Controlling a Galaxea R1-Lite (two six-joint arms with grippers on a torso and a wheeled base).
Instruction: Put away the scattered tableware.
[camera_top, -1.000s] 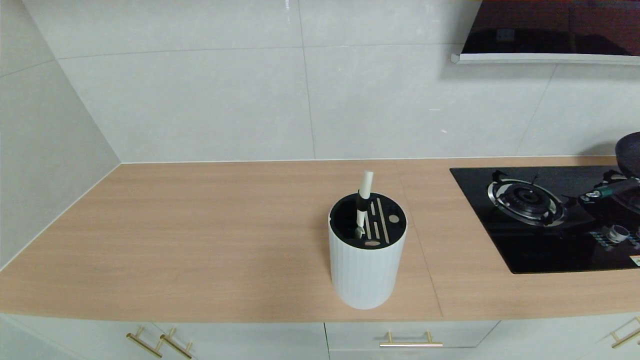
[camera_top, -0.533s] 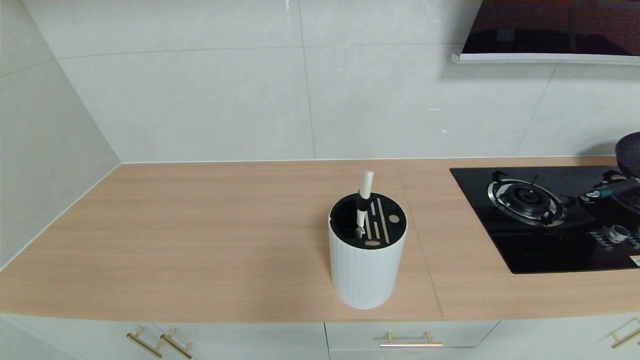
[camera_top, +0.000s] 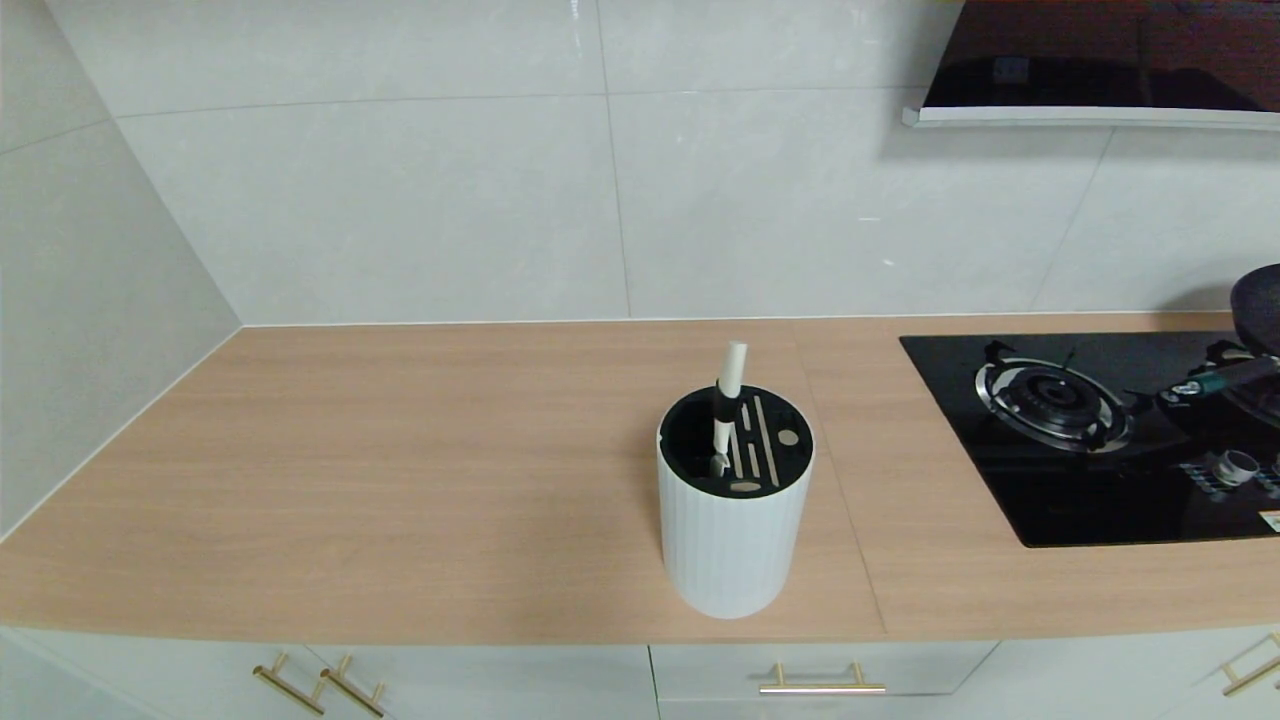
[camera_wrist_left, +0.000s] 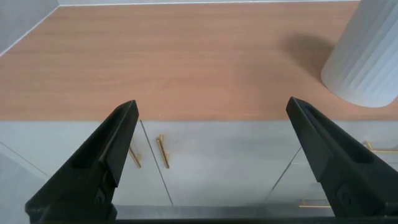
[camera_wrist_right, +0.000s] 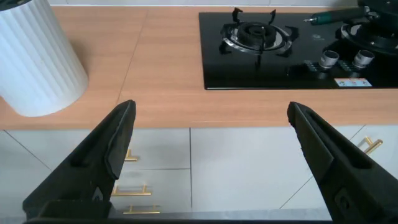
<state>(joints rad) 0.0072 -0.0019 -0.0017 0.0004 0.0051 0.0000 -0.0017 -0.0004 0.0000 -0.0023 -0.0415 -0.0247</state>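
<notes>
Head view: a white-handled utensil (camera_top: 728, 395), possibly a fork, stands in the white ribbed holder (camera_top: 735, 530) at the middle of the counter (camera_top: 400, 480), left of the hob (camera_top: 1080, 440). Left wrist view: the left gripper (camera_wrist_left: 211, 109) hangs off the counter's near edge, jaws spread, holding nothing. Right wrist view: the right gripper (camera_wrist_right: 211, 107) hangs likewise, jaws spread and bare. The tidy-up looks all but done; any leftover tableware would lie elsewhere.

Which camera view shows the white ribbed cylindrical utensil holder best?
The head view: the white ribbed cylindrical utensil holder stands whole there, with its black slotted top and a white-handled utensil inside. Both wrist views catch part of its ribbed side, cut off at the edge.
</notes>
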